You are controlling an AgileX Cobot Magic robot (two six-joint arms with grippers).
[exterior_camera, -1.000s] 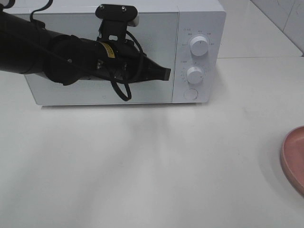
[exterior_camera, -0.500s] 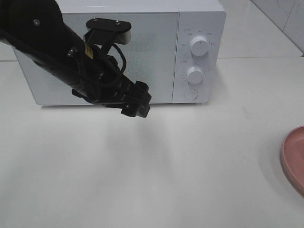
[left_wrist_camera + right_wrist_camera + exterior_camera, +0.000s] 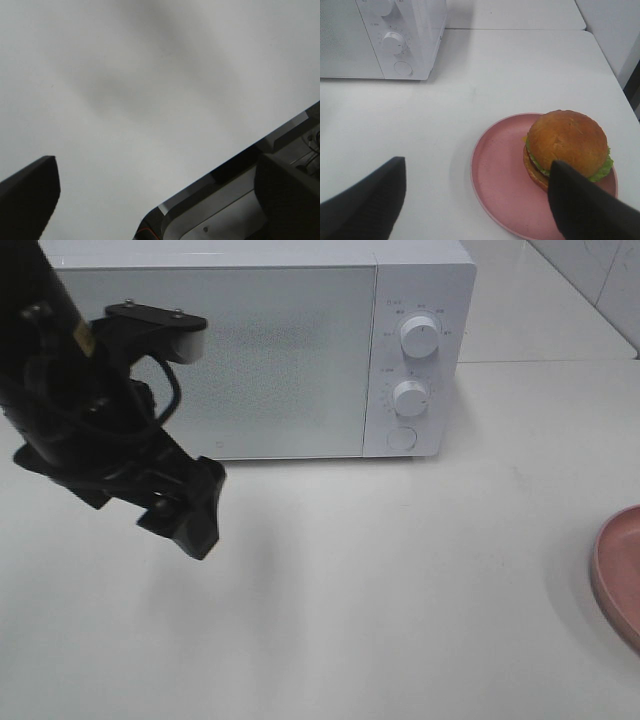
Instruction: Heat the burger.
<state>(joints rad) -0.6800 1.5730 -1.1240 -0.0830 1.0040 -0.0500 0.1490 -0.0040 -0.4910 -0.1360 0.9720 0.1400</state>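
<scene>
Resting burger point(image 3: 567, 143) beneath right tool point(image 3: 475, 200)

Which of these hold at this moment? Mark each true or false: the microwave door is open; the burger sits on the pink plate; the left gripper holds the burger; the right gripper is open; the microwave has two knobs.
1. The microwave door is open. False: it is closed.
2. The burger sits on the pink plate. True.
3. The left gripper holds the burger. False: it is open and empty above the table.
4. The right gripper is open. True.
5. The microwave has two knobs. True, with a round button below them.
</scene>
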